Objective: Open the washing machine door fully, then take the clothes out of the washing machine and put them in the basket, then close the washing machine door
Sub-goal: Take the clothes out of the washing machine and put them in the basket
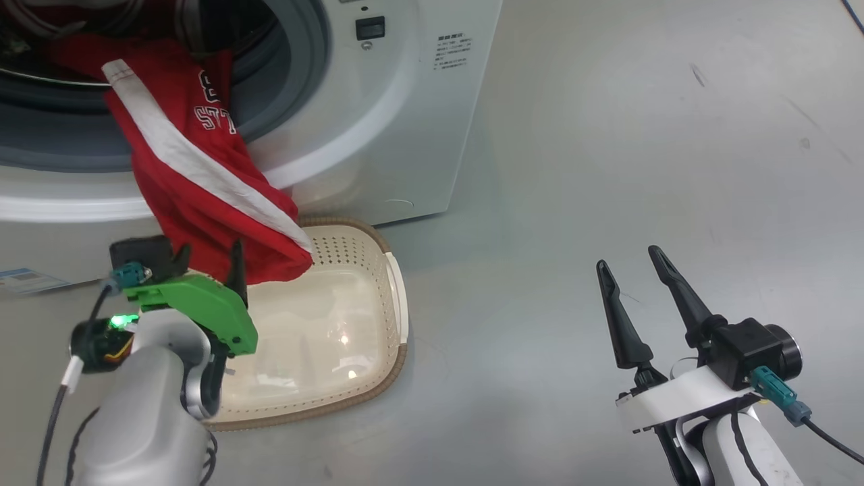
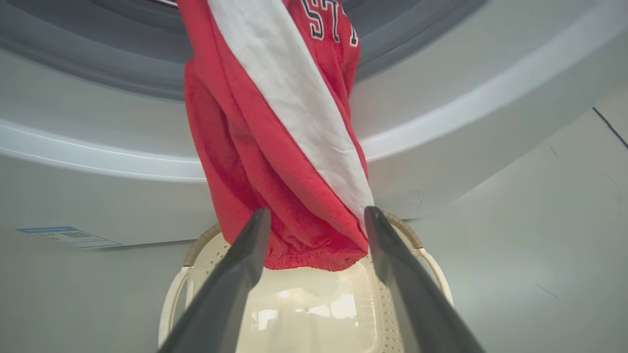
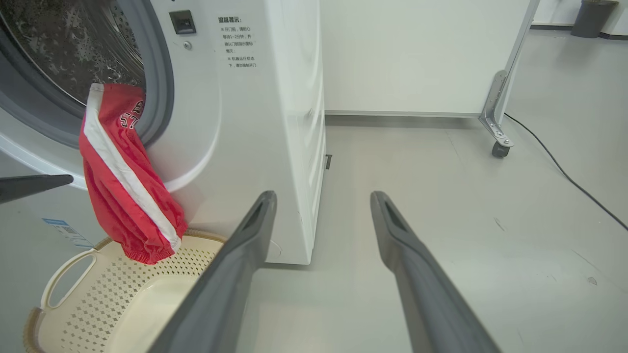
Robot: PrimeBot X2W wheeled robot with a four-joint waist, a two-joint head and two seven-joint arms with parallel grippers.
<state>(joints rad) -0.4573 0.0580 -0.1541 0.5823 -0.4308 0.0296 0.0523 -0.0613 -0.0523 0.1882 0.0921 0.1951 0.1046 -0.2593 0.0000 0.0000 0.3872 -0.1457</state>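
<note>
Unloading: the clothes (image 1: 196, 175) hang from the washing machine (image 1: 405, 101) over the rear rim of the basket (image 1: 398, 297); the left gripper (image 1: 209, 260), wide at their hem, should close on them; the right gripper (image 1: 631, 260) is wide too

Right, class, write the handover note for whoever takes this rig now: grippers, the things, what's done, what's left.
Left gripper: jaws open, either side of the red white-striped garment's hem, not gripping.
Right gripper: jaws open, empty, above the floor.
Garment hangs from the white front-loading washing machine's drum mouth over the cream perforated plastic basket, nothing lying in it.
Done: drum mouth uncovered.
To do: clothes into basket, close door.
</note>
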